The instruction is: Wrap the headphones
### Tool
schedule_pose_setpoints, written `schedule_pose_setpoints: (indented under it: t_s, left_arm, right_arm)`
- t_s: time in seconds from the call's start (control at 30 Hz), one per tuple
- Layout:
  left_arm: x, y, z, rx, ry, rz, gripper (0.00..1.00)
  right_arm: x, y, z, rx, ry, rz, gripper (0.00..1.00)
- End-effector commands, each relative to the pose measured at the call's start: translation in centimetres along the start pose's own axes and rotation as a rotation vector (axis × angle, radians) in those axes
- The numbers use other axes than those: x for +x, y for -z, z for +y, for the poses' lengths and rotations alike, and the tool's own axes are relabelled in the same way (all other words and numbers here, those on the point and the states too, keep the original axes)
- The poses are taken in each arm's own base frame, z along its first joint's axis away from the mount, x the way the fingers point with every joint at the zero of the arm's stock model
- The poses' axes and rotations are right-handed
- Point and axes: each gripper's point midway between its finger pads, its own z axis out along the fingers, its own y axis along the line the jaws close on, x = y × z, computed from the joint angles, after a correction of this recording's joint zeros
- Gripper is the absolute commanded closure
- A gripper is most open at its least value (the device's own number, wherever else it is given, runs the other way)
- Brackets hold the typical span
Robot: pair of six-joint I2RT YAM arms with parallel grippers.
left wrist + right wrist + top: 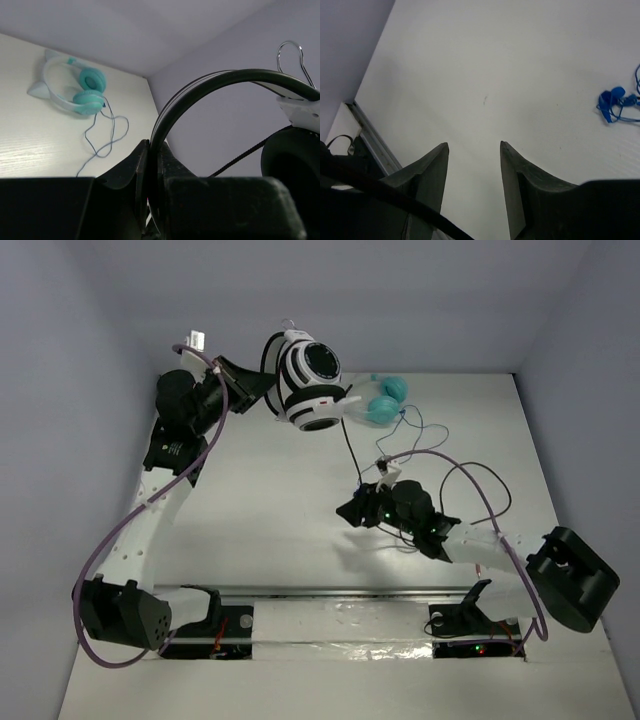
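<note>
Lower right of centre in the top view, the right gripper [352, 510] hovered low over the white table [270, 530]. Its fingers [432, 175] were spread apart, with bare tabletop showing between them in the wrist view. The thin black cable [350, 452] of the headphones [308, 380] hung down to end close by this gripper; whether it touched could not be told. Toward the upper left, the left gripper [243, 383] was pinched tight on the black headband [210, 82], holding the headphones lifted off the table with the striped earcups stacked together. Farthest back, just right of them, the teal headphones [387, 400] lay on the table, their blue cord [418, 428] trailing in loose loops toward the frame's right.
</note>
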Motion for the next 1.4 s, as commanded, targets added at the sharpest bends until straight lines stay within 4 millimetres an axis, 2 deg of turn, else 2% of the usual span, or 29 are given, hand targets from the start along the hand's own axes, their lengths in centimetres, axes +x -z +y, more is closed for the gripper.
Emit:
schedule_pose_setpoints:
  t_s: [0.0,0.07,0.17,0.23,0.27,0.3,0.33,0.37,0.4,0.43,0.5,0.53,0.6,0.63,0.67,0.7,0.73,0.77,0.8,0.83,0.9,0.93,1.0,1.07,1.17,1.23,1.37]
  left_arm:
    - [-4.2,0.7,-2.7,0.064,0.078,-0.187,1.0]
    - [-4.9,0.9,-2.3,0.053,0.097,-0.241,1.0]
    - [-6.0,1.2,-1.2,0.017,0.146,-0.324,1.0]
    - [-6.5,1.2,0.1,-0.039,0.151,-0.384,1.0]
    - [-6.6,1.3,0.4,-0.053,0.144,-0.398,1.0]
    - [-7.2,1.3,1.1,-0.097,0.13,-0.445,1.0]
    - [-7.0,1.4,1.9,-0.155,0.112,-0.455,1.0]
    - [-7.8,2.0,3.8,-0.244,0.066,-0.518,1.0]
    - [-8.4,2.3,4.2,-0.27,0.048,-0.548,1.0]
    - [-8.5,2.6,5.1,-0.315,0.026,-0.567,1.0]
    - [-9.1,3.0,7.4,-0.438,-0.043,-0.596,1.0]
    - [-8.9,3.1,7.9,-0.471,-0.064,-0.589,1.0]
    - [-8.6,3.2,9.0,-0.547,-0.128,-0.605,1.0]
    - [-8.6,3.2,8.9,-0.578,-0.156,-0.605,1.0]
    - [-7.2,2.3,9.2,-0.614,-0.197,-0.574,1.0]
    - [-7.5,3.1,9.9,-0.706,-0.276,-0.598,1.0]
    - [-7.1,3.0,10.1,-0.742,-0.319,-0.578,1.0]
    - [-6.3,2.7,10.9,-0.785,-0.36,-0.551,1.0]
    - [-5.6,2.7,11.1,-0.819,-0.398,-0.538,1.0]
    - [-4.6,2.9,12.1,-0.859,-0.459,-0.485,1.0]
    - [-3.7,4.0,13.6,-0.937,-0.516,-0.446,1.0]
    - [-2.3,4.2,14.6,-0.952,-0.556,-0.391,1.0]
    - [-1.3,5.4,15.4,-0.995,-0.627,-0.325,1.0]
    - [0.7,6.4,16.9,-1.024,-0.679,-0.219,1.0]
    - [3.8,7.4,18.2,-1.025,-0.735,-0.086,1.0]
    - [5.6,8.2,19.2,-1.046,-0.782,-0.002,1.0]
    - [9.1,7.6,19.5,-0.997,-0.827,0.148,1.0]
  right_arm:
    - [1.1,0.1,-0.3,0.028,-0.047,0.003,0.49]
    - [2.2,-0.3,-0.2,0.04,-0.062,0.032,0.55]
    - [4.5,-1.7,1.5,0.035,-0.049,0.109,0.66]
    - [6.0,-2.8,4.0,0.008,-0.016,0.16,0.71]
    - [6.4,-3.1,4.8,0.0,-0.002,0.174,0.8]
    - [6.9,-3.3,5.7,-0.015,0.008,0.19,0.84]
    - [7.2,-3.5,7.6,-0.046,0.031,0.209,0.86]
    - [7.9,-3.6,7.8,-0.042,0.042,0.234,0.94]
    - [7.9,-3.6,8.9,-0.064,0.047,0.235,0.97]
    - [8.5,-3.4,9.2,-0.049,0.073,0.246,0.99]
    - [8.2,-3.0,10.8,-0.069,0.096,0.25,1.0]
    - [9.0,-2.5,10.7,-0.061,0.117,0.29,1.0]
    - [9.3,-1.9,12.4,-0.09,0.143,0.32,1.0]
    - [10.0,-1.4,12.0,-0.067,0.175,0.358,1.0]
    - [10.4,-0.9,12.6,-0.067,0.205,0.378,1.0]
    - [9.3,-0.7,13.9,-0.08,0.221,0.367,1.0]
    - [9.5,0.1,12.9,-0.024,0.266,0.402,1.0]
    - [8.7,0.5,13.1,-0.013,0.278,0.396,1.0]
    - [7.6,1.0,14.3,-0.029,0.29,0.379,1.0]
    - [6.2,2.2,14.4,-0.018,0.314,0.366,1.0]
    - [3.8,3.4,14.7,0.004,0.334,0.317,1.0]
    - [1.6,4.5,15.1,0.02,0.361,0.269,1.0]
    - [-0.6,5.2,15.1,0.048,0.383,0.207,1.0]
    - [-3.1,6.0,15.4,0.071,0.418,0.141,1.0]
    - [-5.7,6.5,15.3,0.124,0.466,0.075,1.0]
    - [-6.7,6.6,15.1,0.155,0.502,0.053,1.0]
    - [-9.0,6.3,15.1,0.174,0.525,0.017,1.0]
